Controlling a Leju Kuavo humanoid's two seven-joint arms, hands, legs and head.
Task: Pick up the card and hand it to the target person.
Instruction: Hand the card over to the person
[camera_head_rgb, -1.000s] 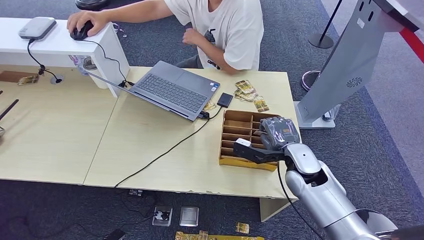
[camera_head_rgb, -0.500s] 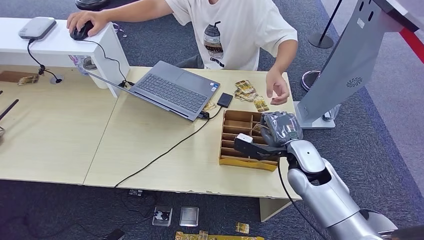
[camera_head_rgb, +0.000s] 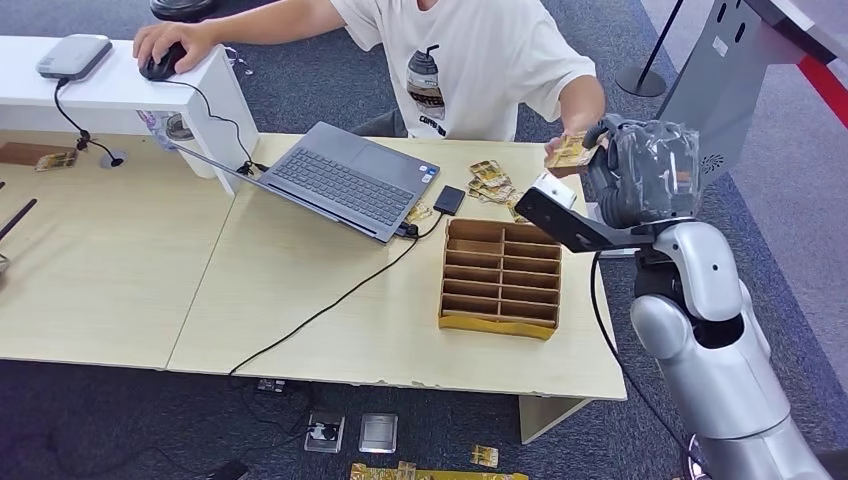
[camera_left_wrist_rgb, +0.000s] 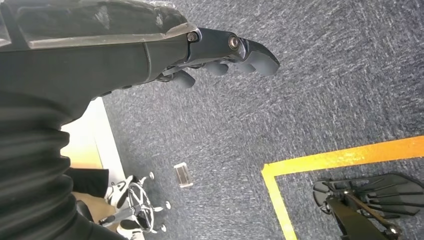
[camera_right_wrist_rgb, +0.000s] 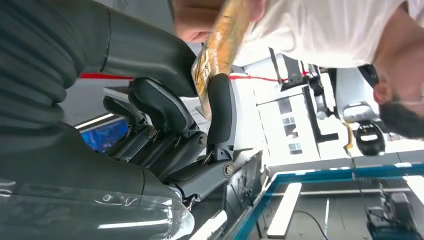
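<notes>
My right hand (camera_head_rgb: 640, 175) is raised above the table's far right corner and pinches a gold patterned card (camera_head_rgb: 570, 152) between thumb and fingers. The seated person (camera_head_rgb: 470, 60) in a white T-shirt reaches out, and their hand (camera_head_rgb: 562, 148) has hold of the card's other end. In the right wrist view the card (camera_right_wrist_rgb: 220, 50) stands edge-on between my thumb and a dark finger (camera_right_wrist_rgb: 221, 110), with the person's fingers (camera_right_wrist_rgb: 200, 22) closed on its far end. My left hand (camera_left_wrist_rgb: 220, 55) hangs over grey carpet, fingers loosely apart and holding nothing.
A divided cardboard box (camera_head_rgb: 500, 275) sits on the wooden table (camera_head_rgb: 300, 320) below my raised arm. Loose cards (camera_head_rgb: 495, 183), a small black box on a cable and an open laptop (camera_head_rgb: 350, 180) with its cable lie further in. A grey kiosk (camera_head_rgb: 700, 120) stands at the right.
My right hand has lifted from the cardboard box and swung up toward the person with the card. The person's hand has come across and taken hold of the card.
</notes>
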